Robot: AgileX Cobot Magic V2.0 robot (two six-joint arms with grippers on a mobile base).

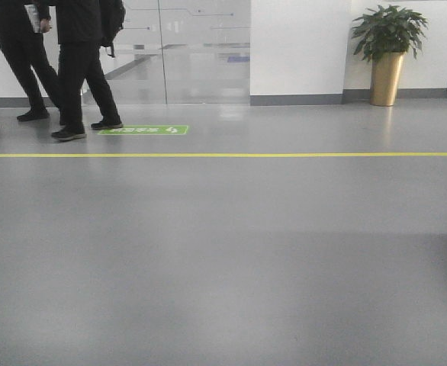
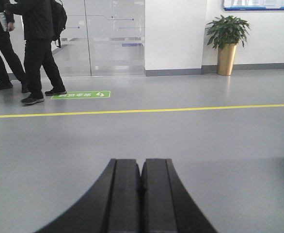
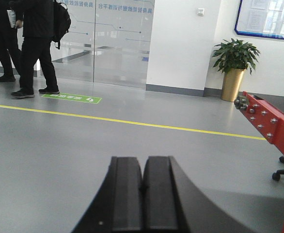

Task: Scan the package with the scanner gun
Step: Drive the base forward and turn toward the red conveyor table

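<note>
- Left gripper: clenched, its two black fingers pressed flat against each other along their length and grasping no object.
- Right gripper: clenched in the same way, finger against finger, grasping no object.
- Package and scanner gun: their location cannot be told from any of the three views.
- Both grippers point out over a bare grey floor.
- A yellow line runs across the floor from left to right.
- A green floor sign lies just beyond the line, near the glass doors.
- Two people in dark clothes stand at the far left, beside the sign; one carries a backpack.
- A potted plant in a gold pot stands against the white wall at the far right.
- A red metal frame enters the right wrist view from its right edge.
</note>
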